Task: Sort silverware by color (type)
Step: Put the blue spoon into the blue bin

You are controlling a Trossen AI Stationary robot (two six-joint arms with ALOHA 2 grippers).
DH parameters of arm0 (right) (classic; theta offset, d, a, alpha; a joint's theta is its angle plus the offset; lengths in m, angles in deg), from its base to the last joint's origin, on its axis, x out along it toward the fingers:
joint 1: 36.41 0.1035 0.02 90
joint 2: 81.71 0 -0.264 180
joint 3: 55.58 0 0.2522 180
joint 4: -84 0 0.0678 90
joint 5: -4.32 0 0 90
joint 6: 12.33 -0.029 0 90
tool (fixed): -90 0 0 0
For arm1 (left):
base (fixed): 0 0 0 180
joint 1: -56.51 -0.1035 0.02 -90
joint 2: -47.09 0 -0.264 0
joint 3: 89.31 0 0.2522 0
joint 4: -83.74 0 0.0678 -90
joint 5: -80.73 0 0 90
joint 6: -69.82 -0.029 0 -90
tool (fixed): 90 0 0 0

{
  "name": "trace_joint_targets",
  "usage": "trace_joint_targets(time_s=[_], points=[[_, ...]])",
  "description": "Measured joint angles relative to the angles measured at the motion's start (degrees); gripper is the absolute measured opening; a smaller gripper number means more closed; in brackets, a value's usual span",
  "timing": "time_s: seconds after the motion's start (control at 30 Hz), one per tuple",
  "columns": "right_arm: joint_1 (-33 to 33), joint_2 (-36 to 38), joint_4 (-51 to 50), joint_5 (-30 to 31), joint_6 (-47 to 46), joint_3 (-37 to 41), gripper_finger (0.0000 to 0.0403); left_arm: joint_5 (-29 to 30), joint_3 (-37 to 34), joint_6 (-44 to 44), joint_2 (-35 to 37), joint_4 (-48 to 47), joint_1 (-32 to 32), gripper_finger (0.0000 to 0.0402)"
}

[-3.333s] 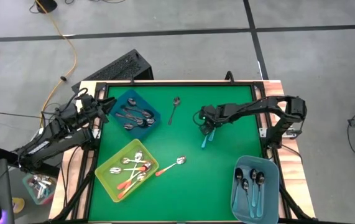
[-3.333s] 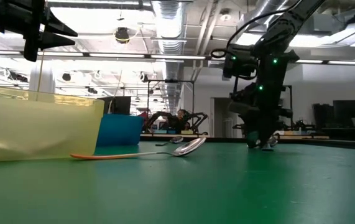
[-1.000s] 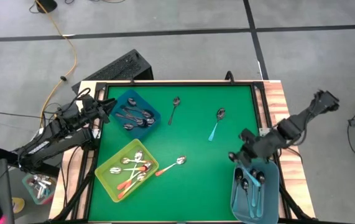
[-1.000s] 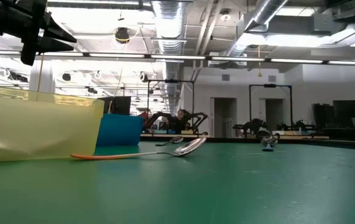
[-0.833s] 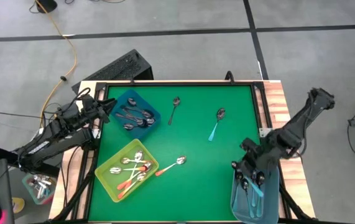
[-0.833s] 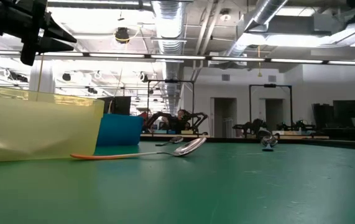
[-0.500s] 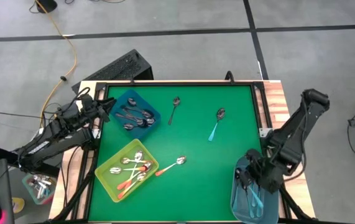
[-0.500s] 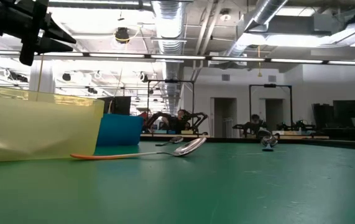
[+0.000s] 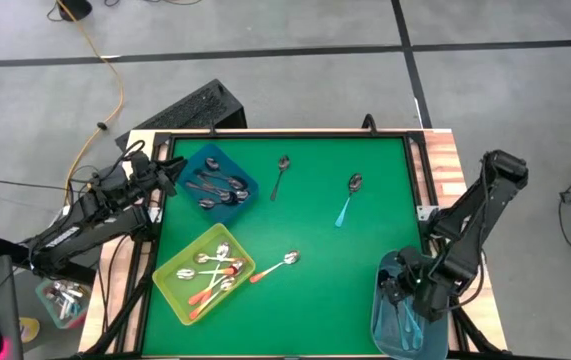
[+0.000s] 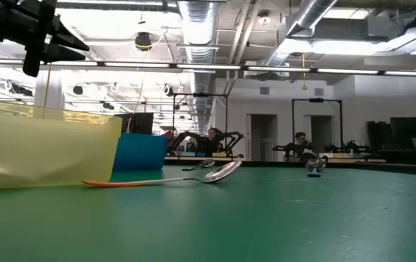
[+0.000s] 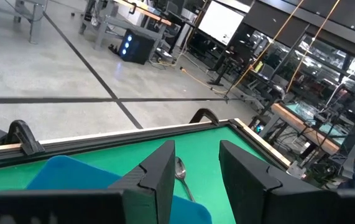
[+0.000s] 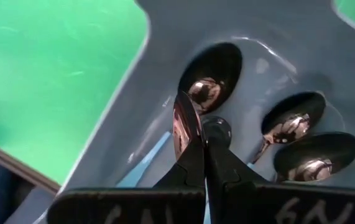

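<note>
Swung from mid-surface, the right tool hangs pinched shut, empty, over the grey-blue bin; left tool, parted, waits aside.

Green table, yellow bin, dark-blue bin, grey-blue bin, orange-handled spoon, teal-handled spoon

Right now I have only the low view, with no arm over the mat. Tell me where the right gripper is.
Observer: The right gripper is over the grey-blue bin at the table's near right corner, fingers shut.
Operator: Report what's in that bin.
Observer: Teal-handled spoons; three bowls show in the right wrist view.
Operator: Now the left gripper.
Observer: The left gripper hangs open by the dark blue bin.
</note>
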Motion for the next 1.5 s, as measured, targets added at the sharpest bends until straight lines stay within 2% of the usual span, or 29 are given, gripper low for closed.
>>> trace_joint_targets(time_s=[0.2, 0.53, 1.5], points=[[-1.9, -2.0, -1.1, -1.0, 0.0, 0.0, 0.0006, 0.0, 0.0, 0.0, 0.0, 0.0, 0.0, 0.0110], [-3.4, -6.4, -1.7, -7.5, -0.1, -0.1, 0.0006, 0.0, 0.0, 0.0, 0.0, 0.0, 0.0, 0.0110], [-4.2, -16.8, 0.5, -9.0, -0.9, -0.9, 0.0012, 0.0, 0.0, -1.0, 0.0, -0.1, 0.0, 0.0110]])
